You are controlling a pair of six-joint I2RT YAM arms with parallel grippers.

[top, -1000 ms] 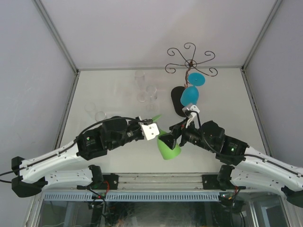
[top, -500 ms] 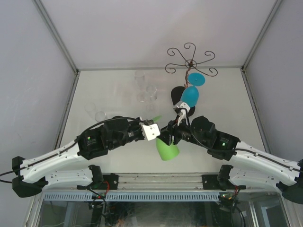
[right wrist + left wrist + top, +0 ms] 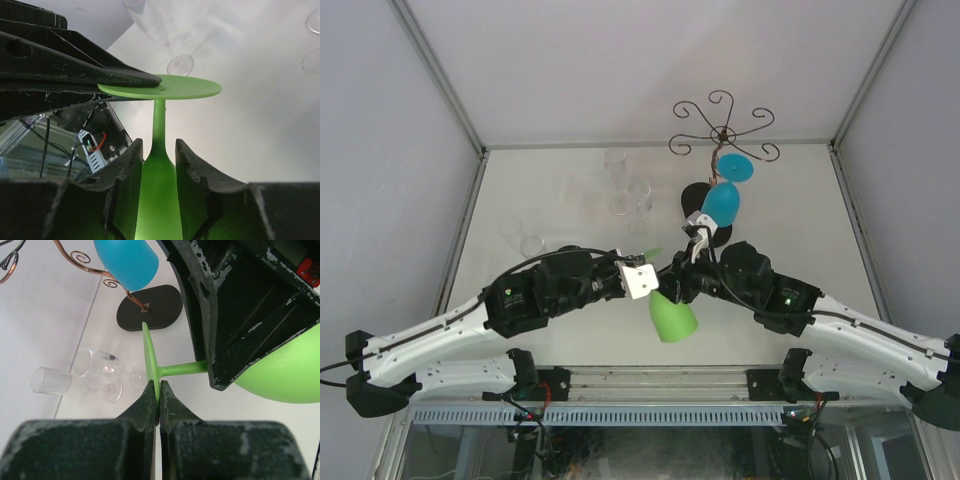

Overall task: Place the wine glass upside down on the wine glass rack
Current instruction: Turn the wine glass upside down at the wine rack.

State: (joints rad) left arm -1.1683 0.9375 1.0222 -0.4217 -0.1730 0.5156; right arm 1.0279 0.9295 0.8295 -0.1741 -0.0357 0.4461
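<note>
Where the wine glass sits: off the table, between the two arms and well short of the rack; green, its bowl toward the near edge and its flat foot toward the far side.
Left gripper: fingers pinched tight on the rim of the foot, seen edge-on in the left wrist view.
Right gripper: fingers closing from both sides of the glass where the stem widens into the bowl, not yet grasping it.
Stem: bare between the two grippers.
Wine glass rack: upright at the far right-centre of the table, its curled wire arms spread above a black oval base.
Blue glass: hanging upside down from one rack arm, bowl lowest, just beyond the right gripper.
Clear glasses: all upright left of the rack.
Table: white, walled on three sides.
</note>
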